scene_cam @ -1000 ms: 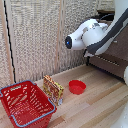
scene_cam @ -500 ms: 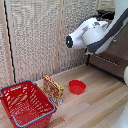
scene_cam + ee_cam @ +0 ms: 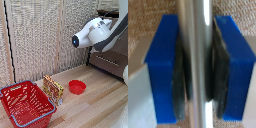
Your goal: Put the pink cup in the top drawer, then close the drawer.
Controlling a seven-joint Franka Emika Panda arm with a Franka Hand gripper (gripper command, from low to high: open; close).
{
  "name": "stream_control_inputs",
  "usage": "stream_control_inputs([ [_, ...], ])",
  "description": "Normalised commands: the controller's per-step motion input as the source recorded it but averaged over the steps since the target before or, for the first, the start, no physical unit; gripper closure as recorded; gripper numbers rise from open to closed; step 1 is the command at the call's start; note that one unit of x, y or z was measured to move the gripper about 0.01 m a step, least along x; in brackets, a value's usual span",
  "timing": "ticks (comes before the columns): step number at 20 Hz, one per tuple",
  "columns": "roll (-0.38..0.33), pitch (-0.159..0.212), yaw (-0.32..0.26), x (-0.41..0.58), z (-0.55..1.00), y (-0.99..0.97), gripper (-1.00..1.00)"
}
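Wrist view: one claw (image 3: 196,70) (two blue fingers (image 3: 164,67)) clamps one silver handle (image 3: 195,30).

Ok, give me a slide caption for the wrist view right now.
Wrist close-up: claw with blue fingers closed around a silver bar handle.

Wrist view: pinch receptors (image 3: 195,62) closed around a silver bar handle (image 3: 194,30). Blue fingertips (image 3: 163,65) flank the bar, dark pads pressed against it on both sides. Handle runs straight through the gap, shiny, blurred.

Exterior view: storage unit (image 3: 111,61), dark brown wood, at the exterior view's right, largely hidden behind the white arm. One drawer front shows a long silver handle. Pink recepticle visible.
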Motion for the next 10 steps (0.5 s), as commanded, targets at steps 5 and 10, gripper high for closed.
stream_control_inputs([
  [5, -0.038, -0.006, 0.126, 0.000, 0.23, -0.72, 1.00],
  [10, -0.026, 0.000, 0.100, 0.000, 0.24, -0.79, 1.00],
])
